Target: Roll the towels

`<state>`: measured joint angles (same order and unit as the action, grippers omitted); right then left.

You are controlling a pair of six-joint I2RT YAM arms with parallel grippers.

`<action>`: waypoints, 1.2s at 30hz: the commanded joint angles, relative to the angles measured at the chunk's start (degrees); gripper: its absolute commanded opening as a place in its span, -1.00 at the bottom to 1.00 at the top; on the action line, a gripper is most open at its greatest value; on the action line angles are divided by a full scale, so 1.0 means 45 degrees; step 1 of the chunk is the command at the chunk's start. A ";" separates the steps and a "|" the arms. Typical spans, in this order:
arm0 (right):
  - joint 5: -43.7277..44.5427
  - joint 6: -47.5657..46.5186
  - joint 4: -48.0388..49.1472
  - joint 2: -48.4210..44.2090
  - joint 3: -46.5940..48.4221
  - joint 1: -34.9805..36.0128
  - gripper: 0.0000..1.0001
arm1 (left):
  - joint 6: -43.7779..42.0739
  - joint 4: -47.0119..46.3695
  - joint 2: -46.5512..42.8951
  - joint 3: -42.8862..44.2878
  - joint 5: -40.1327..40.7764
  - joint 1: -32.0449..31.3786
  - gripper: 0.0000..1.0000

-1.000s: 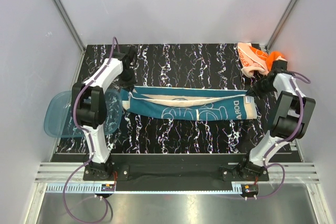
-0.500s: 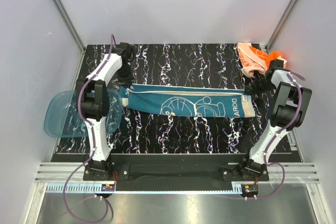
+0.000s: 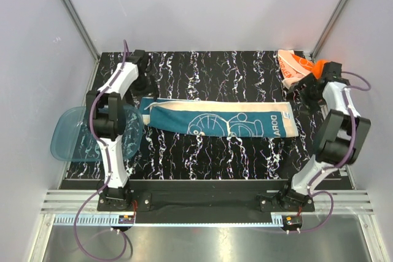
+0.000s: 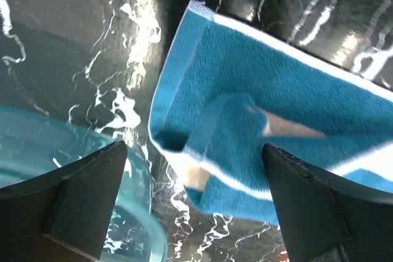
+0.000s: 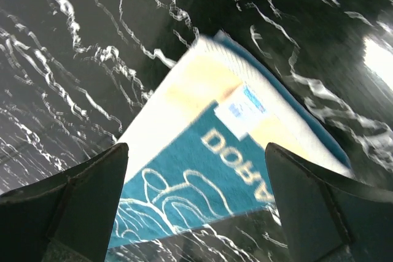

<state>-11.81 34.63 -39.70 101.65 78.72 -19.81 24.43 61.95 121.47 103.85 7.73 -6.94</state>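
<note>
Stretching across black marbled tabletop (image 3: 209, 65) lies teal towel (image 3: 178, 124).

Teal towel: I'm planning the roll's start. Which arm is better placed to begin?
Probably right: the right gripper, open, hangs over the teal towel's flat end; the left end is folded over.

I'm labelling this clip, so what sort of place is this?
Probably a robot lab test cell: white panels on aluminium posts enclose a black marbled table, with a left arm and right arm bolted at its edge.

Jaws opened: left gripper (image 4: 191, 148), right gripper (image 5: 195, 146) released teal towel (image 3: 218, 118) ends, drew back; towel settled flat.
</note>
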 commanded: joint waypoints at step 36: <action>0.1474 -0.1035 0.0737 -0.0459 -0.3899 -0.1317 -0.91 | -0.1053 -0.2713 -0.4845 -0.3294 -0.1971 -0.0235 0.98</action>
<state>-5.43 31.31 -38.28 99.20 59.07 -21.76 20.75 51.77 102.45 88.66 -0.30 -7.66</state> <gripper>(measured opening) 0.078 0.984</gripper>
